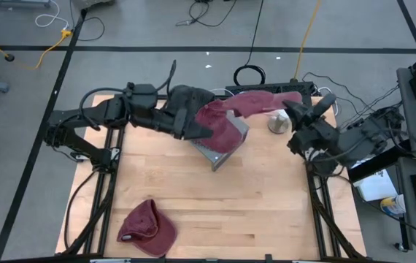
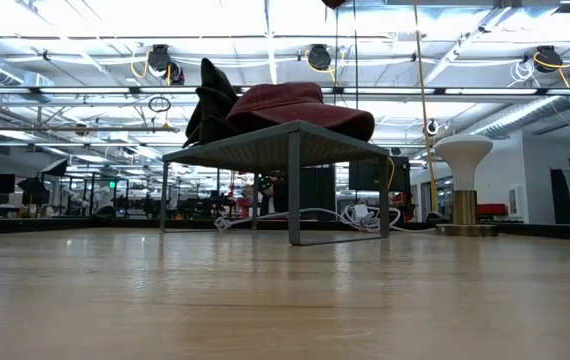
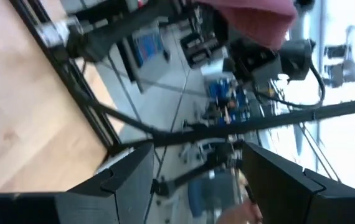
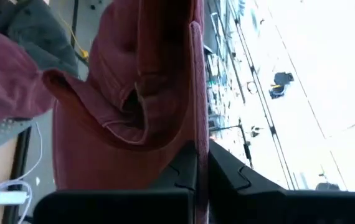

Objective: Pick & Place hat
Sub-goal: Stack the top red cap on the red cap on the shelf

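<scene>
Right gripper (image 4: 199,165) clenched on brim of maroon hat (image 1: 255,102), held over back edge of grey stand (image 1: 222,150). Left gripper (image 1: 193,124) released, over stand w/ 2nd hat (image 1: 219,128). Risk: thin brim pinch slipping, or carried hat snagging 2nd hat. 3rd hat (image 1: 148,228) near front edge.

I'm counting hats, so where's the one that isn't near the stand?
In the high view, that hat lies alone on the table's near left corner, well clear of the stand and both arms.
</scene>
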{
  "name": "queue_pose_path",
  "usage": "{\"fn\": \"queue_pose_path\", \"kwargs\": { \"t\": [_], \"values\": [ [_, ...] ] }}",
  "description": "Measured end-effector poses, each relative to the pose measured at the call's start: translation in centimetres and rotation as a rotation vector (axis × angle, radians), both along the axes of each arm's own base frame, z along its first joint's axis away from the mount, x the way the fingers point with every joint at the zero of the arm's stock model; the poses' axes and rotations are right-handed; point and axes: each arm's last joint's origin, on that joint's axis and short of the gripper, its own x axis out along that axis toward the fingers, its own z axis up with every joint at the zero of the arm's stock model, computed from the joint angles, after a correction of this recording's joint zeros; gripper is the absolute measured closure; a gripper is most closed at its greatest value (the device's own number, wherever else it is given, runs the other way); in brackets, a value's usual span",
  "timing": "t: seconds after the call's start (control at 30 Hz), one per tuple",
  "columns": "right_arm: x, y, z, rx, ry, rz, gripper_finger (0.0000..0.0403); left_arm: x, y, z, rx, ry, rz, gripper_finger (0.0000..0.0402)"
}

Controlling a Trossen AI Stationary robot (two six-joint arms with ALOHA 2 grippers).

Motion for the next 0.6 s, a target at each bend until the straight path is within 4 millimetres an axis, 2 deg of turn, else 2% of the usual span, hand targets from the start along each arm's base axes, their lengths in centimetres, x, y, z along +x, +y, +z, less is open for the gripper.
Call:
{"fn": "queue_pose_path", "kwargs": {
  "t": [0.3, 0.47, 0.6],
  "values": [
    [-0.6, -1.2, 2.1, -0.064, 0.0, 0.044, 0.0397, 0.1, 1.3, 1.0, -0.016, -0.099, 0.173, 0.0153],
    [-0.9, -2.5, 4.0, -0.052, -0.116, 0.03, 0.0397, 0.0, 2.3, 2.1, 0.004, -0.22, 0.254, 0.0153],
    [-0.6, -3.1, 5.4, -0.154, -0.172, 0.108, 0.0397, -0.2, 2.8, 3.2, 0.044, -0.339, 0.288, 0.0153]
  ]
}}
